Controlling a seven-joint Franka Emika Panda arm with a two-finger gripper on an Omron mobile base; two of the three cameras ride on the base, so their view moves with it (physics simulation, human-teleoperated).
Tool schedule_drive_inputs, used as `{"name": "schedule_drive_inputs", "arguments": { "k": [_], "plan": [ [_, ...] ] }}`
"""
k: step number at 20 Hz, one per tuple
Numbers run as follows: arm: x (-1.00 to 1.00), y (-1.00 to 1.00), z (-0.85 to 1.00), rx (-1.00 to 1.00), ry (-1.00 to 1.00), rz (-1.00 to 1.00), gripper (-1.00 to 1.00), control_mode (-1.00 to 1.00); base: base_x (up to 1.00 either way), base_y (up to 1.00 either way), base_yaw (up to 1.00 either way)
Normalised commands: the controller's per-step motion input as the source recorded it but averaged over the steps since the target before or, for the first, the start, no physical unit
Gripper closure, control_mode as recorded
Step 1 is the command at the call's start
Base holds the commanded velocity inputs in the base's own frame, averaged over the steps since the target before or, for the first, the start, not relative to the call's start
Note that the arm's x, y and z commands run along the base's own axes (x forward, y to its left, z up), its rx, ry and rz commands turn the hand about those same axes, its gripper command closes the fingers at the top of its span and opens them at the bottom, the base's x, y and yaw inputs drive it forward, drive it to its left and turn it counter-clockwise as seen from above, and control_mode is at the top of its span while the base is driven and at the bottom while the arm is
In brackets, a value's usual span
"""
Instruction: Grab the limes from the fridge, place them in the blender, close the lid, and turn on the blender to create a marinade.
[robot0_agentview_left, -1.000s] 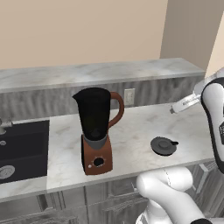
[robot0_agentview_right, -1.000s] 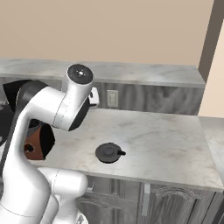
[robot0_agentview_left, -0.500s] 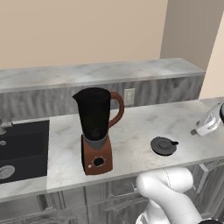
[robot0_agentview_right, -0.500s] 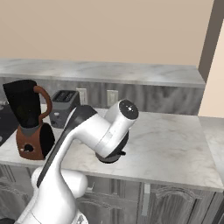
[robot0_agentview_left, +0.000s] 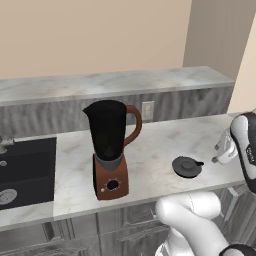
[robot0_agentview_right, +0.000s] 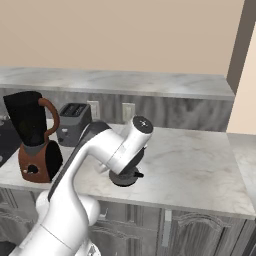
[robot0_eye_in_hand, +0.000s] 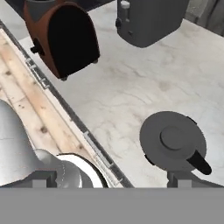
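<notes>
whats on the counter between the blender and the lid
Nothing: in the left base view, bare marble counter runs from the blender to the lid.

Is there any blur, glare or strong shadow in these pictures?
Left base view: sharp, even light, faint shadow beside the blender. Right base view: no glare, dark shadow under the lid. Hand view: sharp, soft flat light, only a thin shadow beside the lid.

counter (robot0_agentview_left: 155, 150): veined marble, smooth | lid (robot0_eye_in_hand: 173, 141): matt dark plastic | floor (robot0_eye_in_hand: 22, 109): wood planks

Lidless blender (robot0_agentview_left: 112, 147), lid (robot0_agentview_left: 186, 166) flat alongside.
</notes>
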Motion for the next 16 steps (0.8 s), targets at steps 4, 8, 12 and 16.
{"name": "schedule_drive_inputs", "arguments": {
  "k": [4,8,12,16],
  "plan": [
    [0.27,0.08,-0.24,-0.01,0.24,-0.32,-1.00,-1.00,0.00,0.00,0.00],
    [0.38,0.01,-0.28,0.00,0.18,-0.26,-1.00,-1.00,0.00,0.00,0.00],
    [0.35,0.03,-0.46,-0.02,0.15,-0.21,-1.00,-1.00,0.00,0.00,0.00],
    [0.22,-0.15,-0.43,-0.02,0.03,-0.06,-1.00,-1.00,0.00,0.00,0.00]
  ]
}}
